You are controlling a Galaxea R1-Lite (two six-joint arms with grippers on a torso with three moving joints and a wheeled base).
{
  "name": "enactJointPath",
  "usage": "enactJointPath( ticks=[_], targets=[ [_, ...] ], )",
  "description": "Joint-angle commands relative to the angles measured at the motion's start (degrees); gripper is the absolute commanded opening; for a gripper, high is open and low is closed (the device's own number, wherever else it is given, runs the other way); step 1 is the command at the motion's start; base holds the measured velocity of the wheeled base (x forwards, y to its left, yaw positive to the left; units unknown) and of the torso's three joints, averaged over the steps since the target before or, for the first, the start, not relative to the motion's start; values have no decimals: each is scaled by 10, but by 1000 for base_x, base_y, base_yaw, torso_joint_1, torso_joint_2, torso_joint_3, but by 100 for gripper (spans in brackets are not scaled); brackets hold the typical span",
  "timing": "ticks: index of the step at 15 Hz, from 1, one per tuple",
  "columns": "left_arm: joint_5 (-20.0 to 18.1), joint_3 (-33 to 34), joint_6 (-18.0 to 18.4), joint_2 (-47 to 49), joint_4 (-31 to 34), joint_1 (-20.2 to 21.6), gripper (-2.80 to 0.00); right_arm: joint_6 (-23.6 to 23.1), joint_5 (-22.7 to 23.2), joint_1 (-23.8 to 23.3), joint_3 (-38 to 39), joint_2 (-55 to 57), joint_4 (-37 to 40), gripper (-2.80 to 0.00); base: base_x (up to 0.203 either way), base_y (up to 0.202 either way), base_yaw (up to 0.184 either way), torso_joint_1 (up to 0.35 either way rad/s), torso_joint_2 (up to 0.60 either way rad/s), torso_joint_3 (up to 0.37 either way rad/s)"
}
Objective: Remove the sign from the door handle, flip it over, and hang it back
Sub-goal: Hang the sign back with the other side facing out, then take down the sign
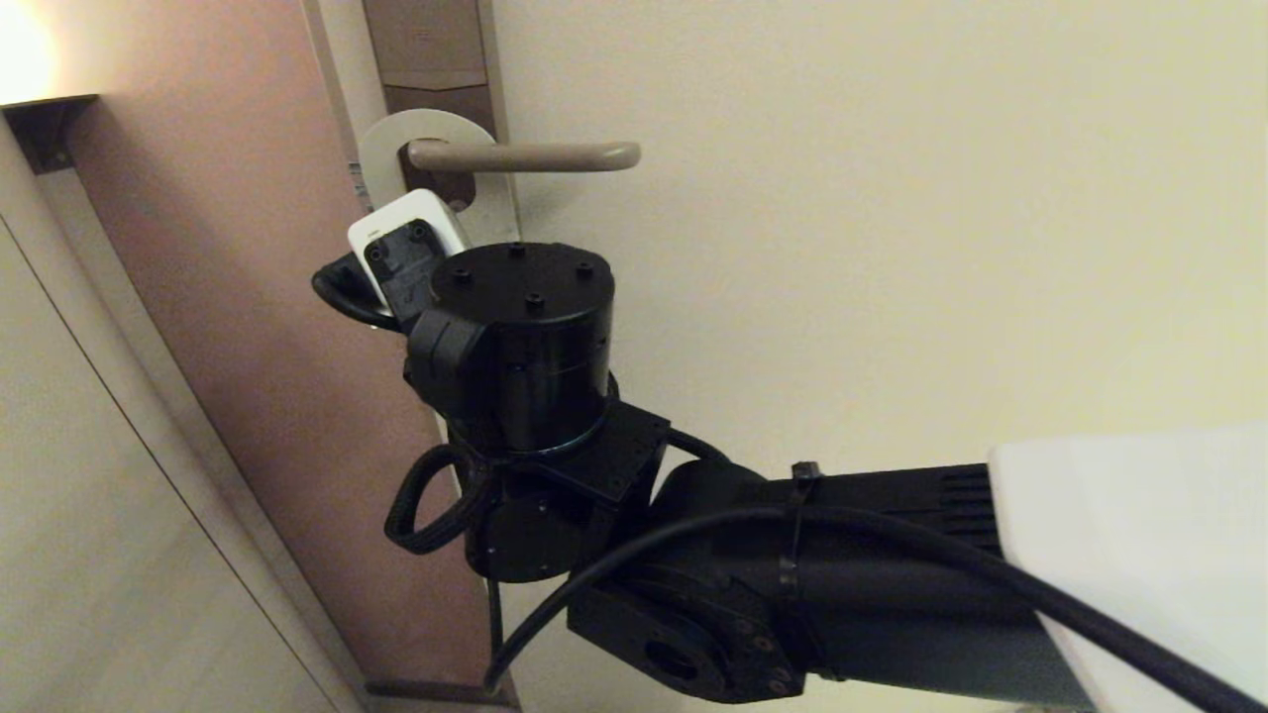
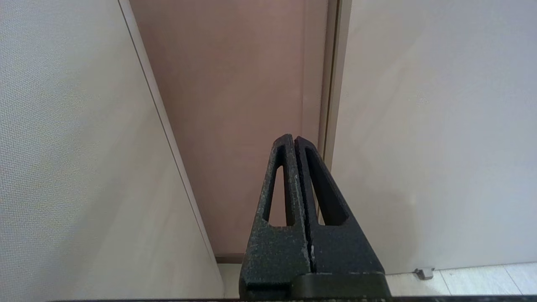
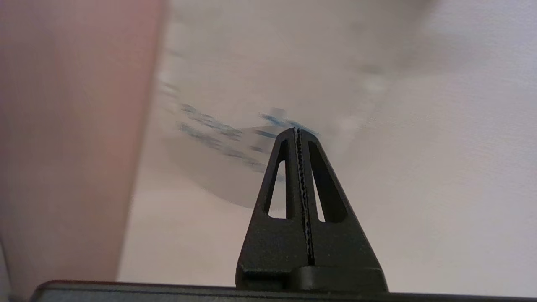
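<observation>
Nearest the head camera: black right arm raised toward the cream door, its wrist hiding most of what hangs below the lever. Right gripper [image 3: 298, 131] with jaws pressed together, tips in front of the flat white card sign with blurred blue lettering [image 3: 235, 138]; actual contact too blurred to confirm. Beyond the wrist, rounded top loop of the sign [image 1: 388, 149] around the matte bronze-grey lever door handle [image 1: 525, 155], close to the tall lock plate [image 1: 436, 50].

Best handled, by the look of it, by sliding the loop sideways along the lever to its rounded free end before pulling away, with the card kept flat to avoid bending it.

Loop and handle shown only from the head; lettered face and closed tips only from the right wrist. Black left gripper [image 2: 294, 138] closed and empty, parked low, facing the pinkish frame strip [image 2: 235, 105].
</observation>
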Motion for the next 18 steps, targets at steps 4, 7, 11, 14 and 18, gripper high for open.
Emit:
enactJointPath(
  ticks=[4,7,11,14,18],
  targets=[
    [0,0,0,1,0,0,-280,-1,-3,-3,111,-115,15,-280,0,0,0,0,0,0],
    [0,0,0,1,0,0,-280,0,-2,-33,213,-190,23,-280,0,0,0,0,0,0],
    [0,0,0,1,0,0,-280,1,12,-102,363,-298,24,-280,0,0,0,0,0,0],
    [0,0,0,1,0,0,-280,1,46,-188,473,-383,24,-280,0,0,0,0,0,0],
    [0,0,0,1,0,0,-280,4,143,-347,589,-490,24,-280,0,0,0,0,0,0]
  ],
)
